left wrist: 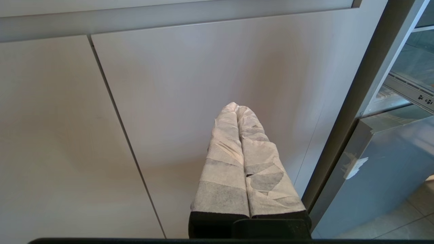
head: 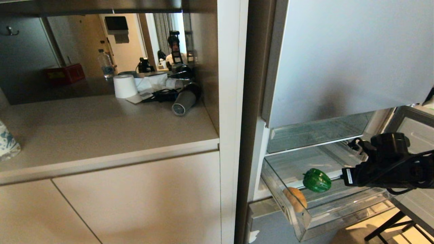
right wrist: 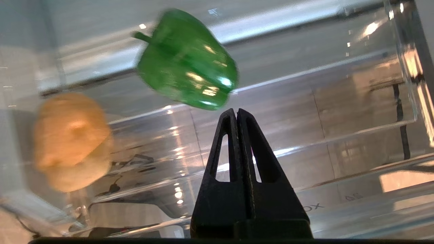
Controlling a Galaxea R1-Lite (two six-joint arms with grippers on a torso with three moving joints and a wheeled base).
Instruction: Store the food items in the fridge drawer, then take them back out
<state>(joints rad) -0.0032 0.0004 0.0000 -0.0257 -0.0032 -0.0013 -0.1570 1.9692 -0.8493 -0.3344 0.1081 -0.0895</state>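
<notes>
**Spotter:** Going left to right, what are you seeing?

**Operator:** I'm looking first at the beige cabinet doors (head: 135,200), where my left gripper (left wrist: 237,107) is hanging parked, its taped fingers pressed together on nothing. Then the clear plastic fridge drawer (head: 339,217) is standing pulled out. The round tan-yellow potato (head: 295,199) is lying in its near left corner, and the glossy dark green lobed bell pepper (head: 316,180) is sitting just beyond it, nearer the middle. My right gripper (right wrist: 237,112) is hovering over the drawer just beside the pepper, black fingers fully closed and holding nothing.

**Spotter:** What's worrying you?

**Operator:** I'm judging that closed tips could nudge the pepper instead of gripping it; it looks smooth and rounded, so it may roll toward the potato. Opening late could also knock the drawer wall.

**Spotter:** Any writing?

**Operator:** I'm making out faint printing on the drawer's clear front, too partial to read. No brand is showing.
</notes>
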